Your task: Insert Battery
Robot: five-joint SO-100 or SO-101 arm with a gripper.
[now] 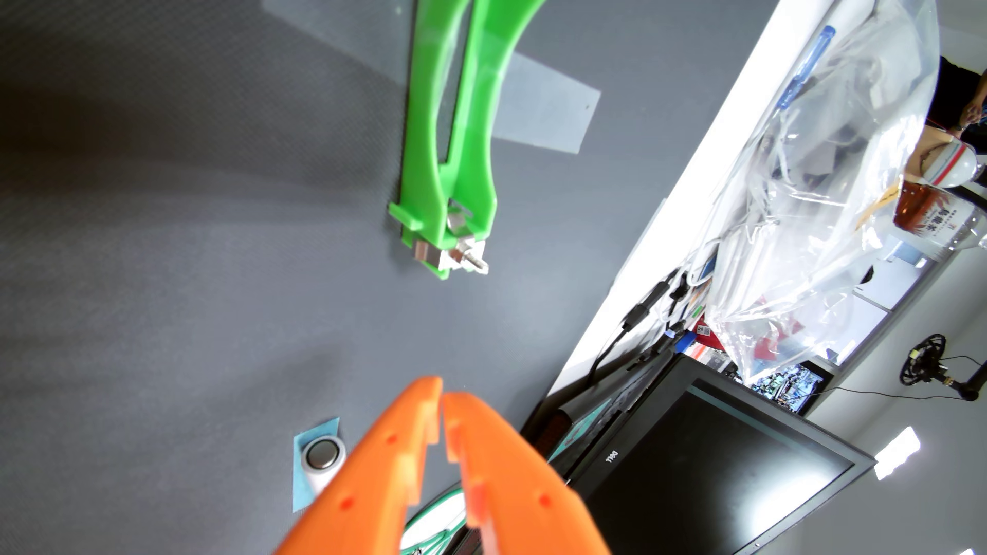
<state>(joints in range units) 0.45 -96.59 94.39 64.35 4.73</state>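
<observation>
My orange gripper [442,392] comes in from the bottom edge of the wrist view, large and slightly blurred. Its tips nearly touch and nothing is between them. Just left of it, a battery [323,453] with a silver end and a white body rests on a small blue patch [300,483] on the grey mat; my left finger hides its lower part. A second, green gripper [454,251] reaches down from the top edge, apart from mine. It is shut on a small metal block with a threaded stud [465,255], held low over the mat.
Translucent tape patches [539,106] lie on the mat under the green arm. The mat ends on the right at a white table strip [694,176] holding cables, a clear plastic bag [828,187] and a black Dell monitor [694,469].
</observation>
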